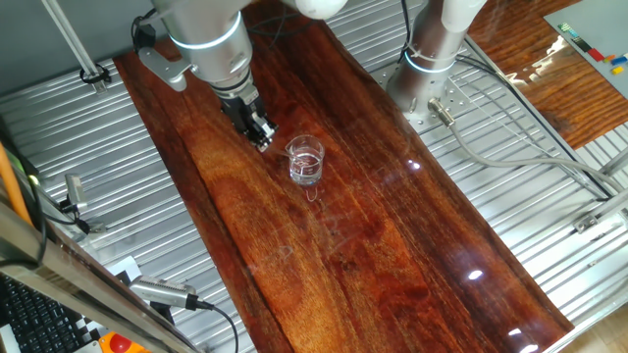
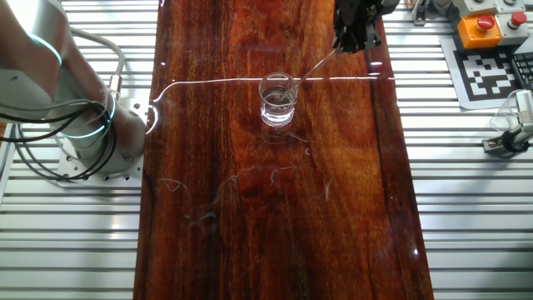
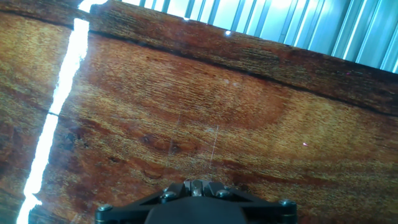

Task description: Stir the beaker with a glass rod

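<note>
My gripper [image 2: 356, 35] is clamped on the glass rod [image 2: 316, 63], which slants down into the beaker [image 2: 277, 100] standing mid-desk, nearer the far end. I judge stirring is in hand (rod barely visible); next I need small circles clear of the glass wall.

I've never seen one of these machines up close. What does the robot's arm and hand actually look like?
The arm is a thick rounded tube in silvery grey and white, with a thin glowing pale-blue ring around a joint. Its base is a grey column with the same ring, bolted to a metal plate, with grey cables running off beside it. The hand is small, black and blocky, ending in two narrow fingers with a few bright metal bits.
</note>
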